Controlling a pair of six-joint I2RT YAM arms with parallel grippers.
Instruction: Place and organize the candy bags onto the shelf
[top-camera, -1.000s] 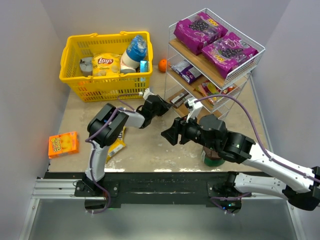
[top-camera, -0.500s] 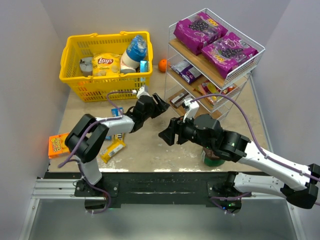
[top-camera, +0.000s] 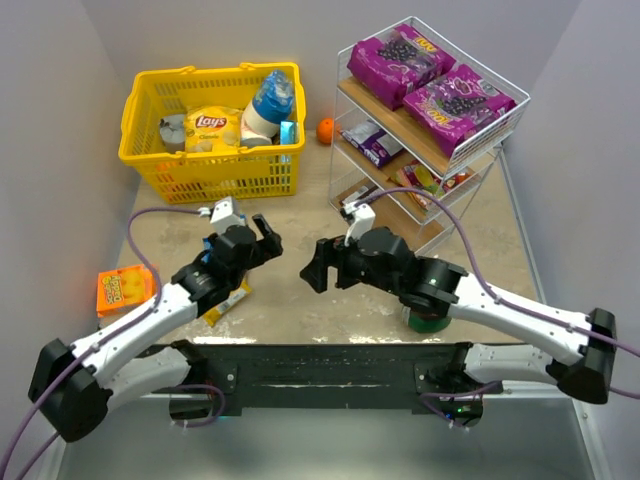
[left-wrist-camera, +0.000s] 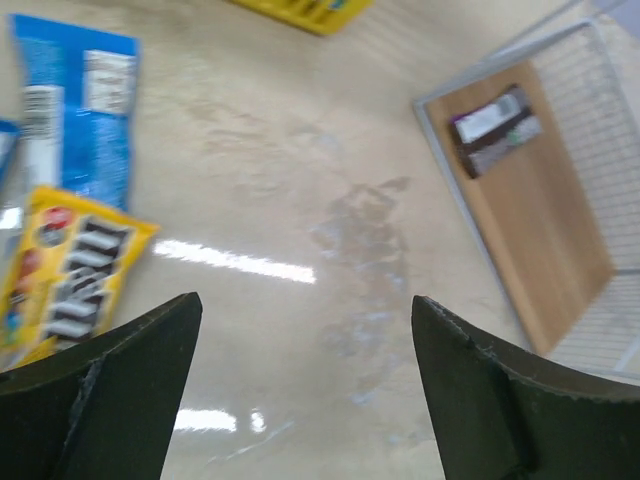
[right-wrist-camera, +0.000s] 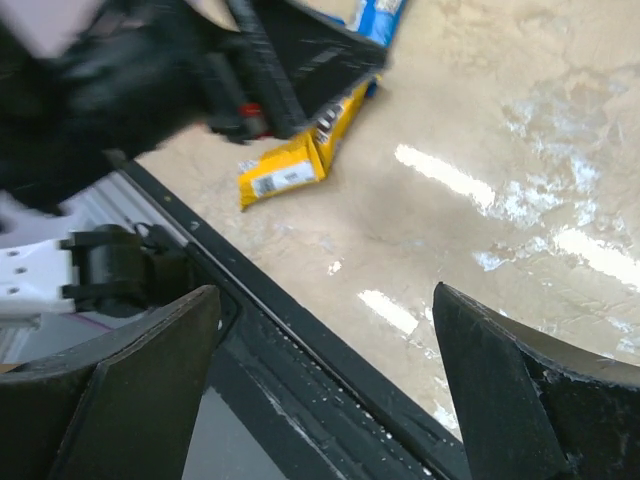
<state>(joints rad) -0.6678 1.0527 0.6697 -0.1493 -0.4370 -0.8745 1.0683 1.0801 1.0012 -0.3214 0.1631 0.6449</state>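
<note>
Hovering left gripper (left-wrist-camera: 305, 310): jaws wide apart, empty, above the table (left-wrist-camera: 300, 180)
Right gripper (right-wrist-camera: 325, 300): jaws spread wide, holding nothing
Purple candy bags (top-camera: 400, 62): two lying on the top tier of the shelf (top-camera: 400, 125)
Yellow bag (left-wrist-camera: 70, 270): flat on the table, just beside the blue packet (left-wrist-camera: 85, 110)

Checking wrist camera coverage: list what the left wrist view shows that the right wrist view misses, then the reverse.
Only left wrist: the shelf's bottom tier, a dark packet lying on it, and a yellow basket corner. Only right wrist: the left arm, blurred, and the black rail at the table's edge. Both: the yellow candy bag, probably the blue packet, and the tabletop.
</note>
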